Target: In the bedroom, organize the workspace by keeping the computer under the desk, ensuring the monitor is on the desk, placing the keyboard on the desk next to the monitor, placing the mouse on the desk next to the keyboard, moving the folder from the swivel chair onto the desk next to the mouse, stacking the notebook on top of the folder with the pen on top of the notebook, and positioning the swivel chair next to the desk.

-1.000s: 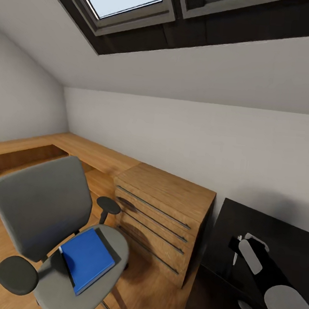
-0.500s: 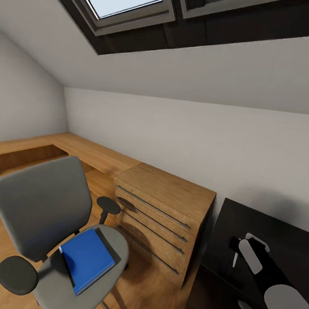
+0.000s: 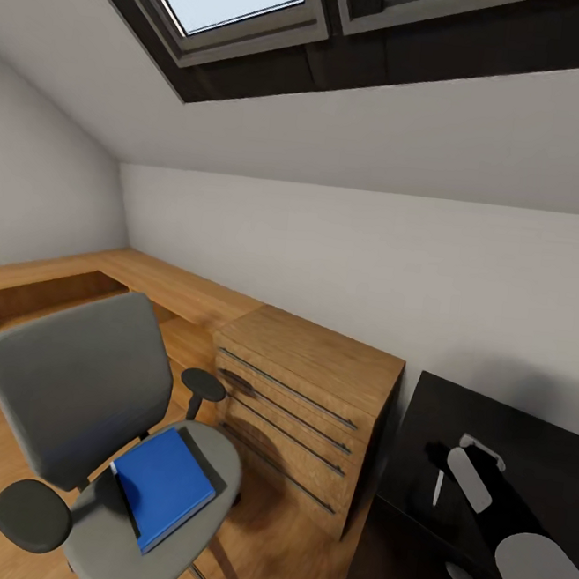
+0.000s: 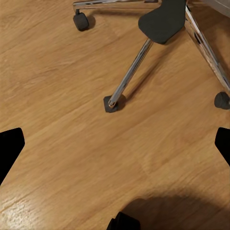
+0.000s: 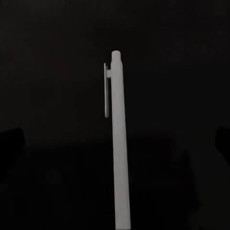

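White, thin and clipped, the plastic pen (image 5: 117, 143) lies on the black desk surface (image 3: 540, 446), directly ahead of my right tool (image 3: 470, 480), long axis in line with the fingers, clip end pointing away. That tool is open. Beside the desk, the blue folder (image 3: 163, 483) rests on the grey swivel chair (image 3: 77, 384).

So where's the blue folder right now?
In the head view the blue folder lies flat on the seat of the grey swivel chair, low on the left, in front of the wooden drawer cabinet.
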